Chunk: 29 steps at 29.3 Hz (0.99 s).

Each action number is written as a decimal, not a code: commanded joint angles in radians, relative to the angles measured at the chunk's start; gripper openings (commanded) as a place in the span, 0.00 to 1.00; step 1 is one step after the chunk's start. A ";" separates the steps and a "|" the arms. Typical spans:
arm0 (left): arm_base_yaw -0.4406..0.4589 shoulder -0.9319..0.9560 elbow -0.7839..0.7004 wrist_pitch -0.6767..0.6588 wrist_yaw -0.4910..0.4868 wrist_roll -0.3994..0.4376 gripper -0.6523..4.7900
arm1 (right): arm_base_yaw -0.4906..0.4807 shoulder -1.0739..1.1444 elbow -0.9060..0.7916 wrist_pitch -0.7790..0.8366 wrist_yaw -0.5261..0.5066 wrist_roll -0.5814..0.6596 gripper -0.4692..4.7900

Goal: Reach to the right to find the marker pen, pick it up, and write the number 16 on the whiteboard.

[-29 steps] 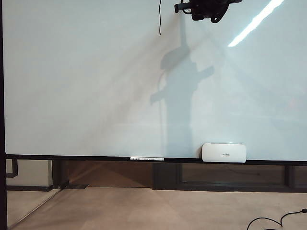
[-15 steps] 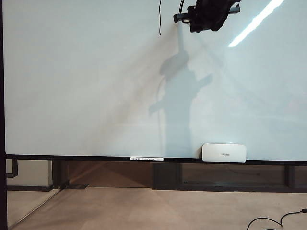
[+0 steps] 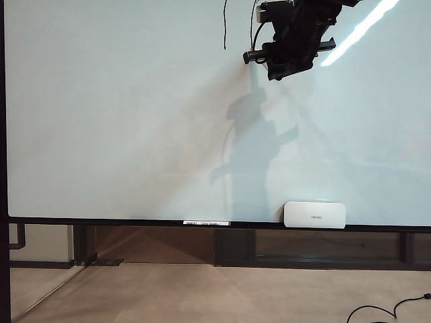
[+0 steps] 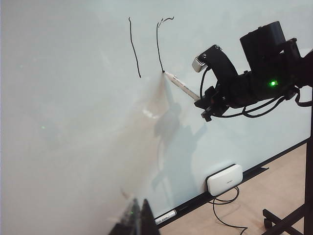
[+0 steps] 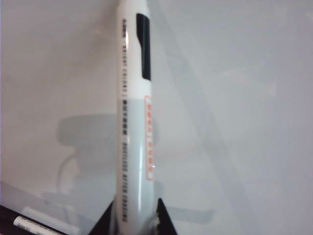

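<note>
Two thin strokes [image 4: 134, 48], glossy whiteboard [image 3: 121, 121].

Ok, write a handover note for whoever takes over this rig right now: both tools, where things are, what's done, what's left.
Right tool: shut on the marker pen, tip against the whiteboard, high up.
Left tool: idle, low and off the board; only a dark sliver shows, shut and empty.
Done: the 1 is drawn; the 6 has its top hook and long downstroke.
Left: close the 6's loop.
Eraser sits on the bottom ledge.
</note>
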State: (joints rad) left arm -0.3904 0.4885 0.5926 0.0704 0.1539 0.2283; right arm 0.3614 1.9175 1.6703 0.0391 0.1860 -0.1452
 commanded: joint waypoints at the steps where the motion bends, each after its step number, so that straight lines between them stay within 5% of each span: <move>1: -0.001 -0.002 0.005 0.014 -0.001 0.002 0.11 | -0.007 -0.002 0.005 0.031 0.107 0.015 0.08; 9: -0.001 -0.002 0.005 0.014 -0.001 0.002 0.11 | -0.007 -0.004 0.005 -0.006 0.247 0.017 0.08; 29: -0.001 -0.002 0.005 0.014 -0.002 0.008 0.11 | -0.013 -0.010 0.014 0.128 0.200 0.002 0.08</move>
State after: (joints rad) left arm -0.3904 0.4873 0.5930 0.0700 0.1535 0.2333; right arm 0.3542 1.9148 1.6753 0.1261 0.3950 -0.1417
